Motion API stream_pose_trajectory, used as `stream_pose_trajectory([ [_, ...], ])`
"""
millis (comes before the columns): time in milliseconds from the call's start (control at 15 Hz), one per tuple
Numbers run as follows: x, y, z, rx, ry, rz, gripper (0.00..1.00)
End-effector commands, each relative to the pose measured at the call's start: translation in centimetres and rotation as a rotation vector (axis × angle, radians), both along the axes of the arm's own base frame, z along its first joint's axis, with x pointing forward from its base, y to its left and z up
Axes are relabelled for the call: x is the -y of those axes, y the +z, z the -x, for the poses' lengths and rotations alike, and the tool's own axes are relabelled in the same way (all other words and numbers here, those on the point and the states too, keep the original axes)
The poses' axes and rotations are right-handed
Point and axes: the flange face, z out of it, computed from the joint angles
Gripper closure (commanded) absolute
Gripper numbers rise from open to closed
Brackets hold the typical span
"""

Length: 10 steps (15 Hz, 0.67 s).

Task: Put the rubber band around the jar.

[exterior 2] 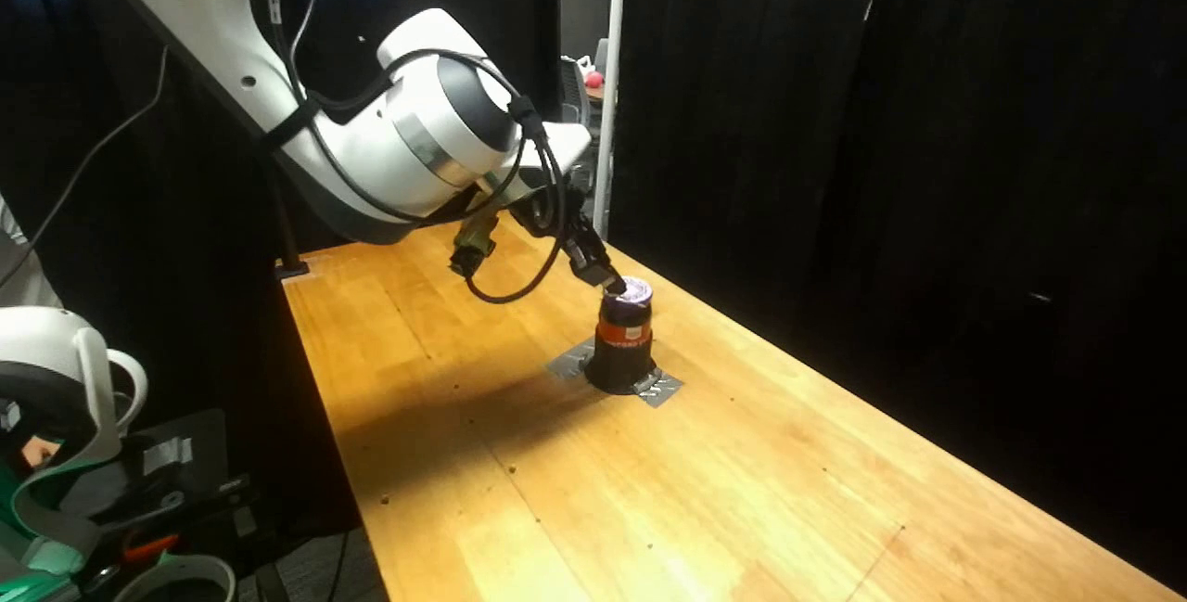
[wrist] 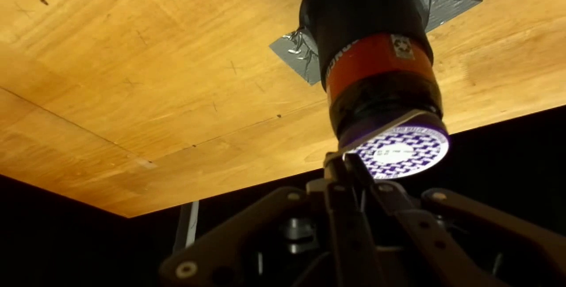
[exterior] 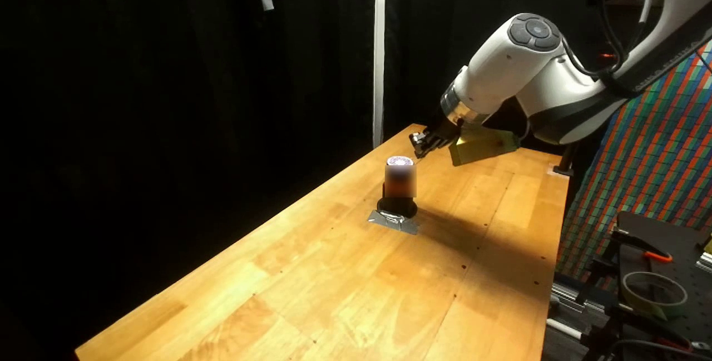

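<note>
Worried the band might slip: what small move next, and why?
Perhaps ease the gripper down slightly beside the jar: the rubber band slants across the side of the lid, and the end at the gripper looks higher, near the top rim.

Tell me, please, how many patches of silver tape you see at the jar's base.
2: in the wrist view, the left patch and right patch lie either side of the jar; more may be hidden behind it.

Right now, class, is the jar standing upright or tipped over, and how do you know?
Upright: in both exterior views the jar has its patterned lid facing up, with the black base below.
</note>
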Motion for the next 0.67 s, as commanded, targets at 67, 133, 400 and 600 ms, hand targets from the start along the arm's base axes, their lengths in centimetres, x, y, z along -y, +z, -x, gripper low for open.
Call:
stream_pose_trajectory([
  [67,-2.2,-1.5,2.2,0.041,-0.05,0.036,0.92],
  [133,-2.5,-1.9,2.6,0.048,-0.054,0.038,0.91],
  [400,-3.4,-2.8,3.9,0.068,-0.071,0.057,0.92],
  [600,-4.0,-2.9,4.5,0.105,-0.077,0.072,0.92],
])
